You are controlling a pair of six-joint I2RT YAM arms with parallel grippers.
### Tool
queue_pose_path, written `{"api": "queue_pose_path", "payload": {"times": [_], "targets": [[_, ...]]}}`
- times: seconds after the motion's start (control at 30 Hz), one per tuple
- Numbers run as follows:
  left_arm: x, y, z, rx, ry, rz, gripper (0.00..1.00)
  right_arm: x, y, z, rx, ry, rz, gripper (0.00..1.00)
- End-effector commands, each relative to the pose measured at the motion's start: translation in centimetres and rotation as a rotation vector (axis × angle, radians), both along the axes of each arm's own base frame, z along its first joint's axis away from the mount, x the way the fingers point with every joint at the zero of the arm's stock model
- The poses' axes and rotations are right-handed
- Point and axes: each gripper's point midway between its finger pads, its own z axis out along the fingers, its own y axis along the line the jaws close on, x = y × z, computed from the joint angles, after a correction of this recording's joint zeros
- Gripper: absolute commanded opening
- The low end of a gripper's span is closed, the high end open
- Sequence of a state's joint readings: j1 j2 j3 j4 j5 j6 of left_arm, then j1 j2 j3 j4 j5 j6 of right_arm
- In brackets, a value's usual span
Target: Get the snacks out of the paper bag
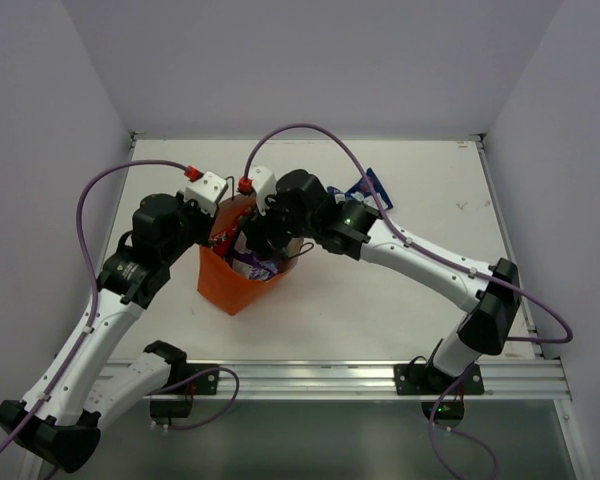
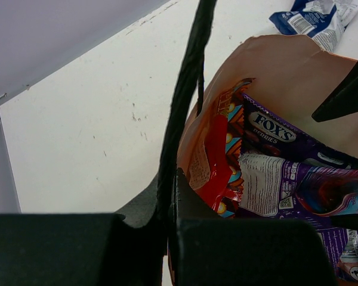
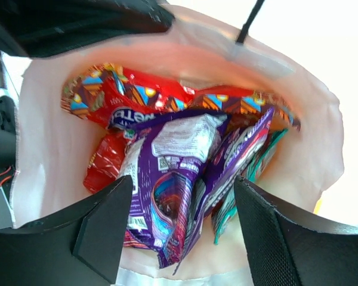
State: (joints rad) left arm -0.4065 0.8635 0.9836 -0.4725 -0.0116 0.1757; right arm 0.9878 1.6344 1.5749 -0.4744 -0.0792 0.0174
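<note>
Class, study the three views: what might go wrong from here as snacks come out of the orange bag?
1. The open right gripper straddles the purple packet, but red packets lie against it; closing may pinch or drag out several.
2. The left gripper pinches only the rim of the paper bag beside its thin handle; an upward pull might tip or tear the bag.

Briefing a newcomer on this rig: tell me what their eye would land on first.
The bright orange paper bag stands on the white table, both grippers at its mouth. Glossy snacks crowd inside, a purple packet foremost between the open right gripper's fingers, while the left gripper pinches the bag's rim. Two blue-white packets lie out on the table, farther back.
</note>
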Motion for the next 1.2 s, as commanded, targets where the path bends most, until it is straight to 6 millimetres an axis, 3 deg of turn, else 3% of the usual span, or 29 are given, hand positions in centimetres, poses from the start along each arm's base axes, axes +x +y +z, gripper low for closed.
{"api": "queue_pose_path", "payload": {"times": [0.0,0.1,0.27,0.5,0.6,1.0,1.13,1.17], "targets": [[0.8,0.0,6.6,-0.074,-0.224,0.010,0.00,-0.3,0.8,5.9,0.119,-0.126,0.054,0.71],[0.8,0.0,6.3,-0.070,-0.218,0.010,0.00,-1.0,1.4,6.3,0.158,-0.152,0.090,0.67],[0.8,0.0,6.3,-0.070,-0.216,0.011,0.00,-2.4,2.3,5.3,0.166,-0.117,0.178,0.58],[0.6,0.1,6.5,-0.070,-0.219,0.011,0.00,-0.6,2.8,-1.4,0.003,-0.034,0.129,0.55],[0.5,0.1,6.5,-0.067,-0.219,0.007,0.00,0.4,2.2,-3.1,-0.038,-0.022,0.082,0.56],[0.4,0.3,6.2,-0.053,-0.213,0.011,0.00,1.7,-0.6,-4.0,-0.111,-0.072,-0.013,0.68],[0.4,0.4,6.2,-0.050,-0.216,0.016,0.00,1.4,-1.4,-5.1,-0.143,-0.040,-0.019,0.65],[0.5,0.5,6.3,-0.052,-0.217,0.018,0.00,1.0,-1.4,-5.3,-0.144,-0.025,-0.007,0.60]]}}
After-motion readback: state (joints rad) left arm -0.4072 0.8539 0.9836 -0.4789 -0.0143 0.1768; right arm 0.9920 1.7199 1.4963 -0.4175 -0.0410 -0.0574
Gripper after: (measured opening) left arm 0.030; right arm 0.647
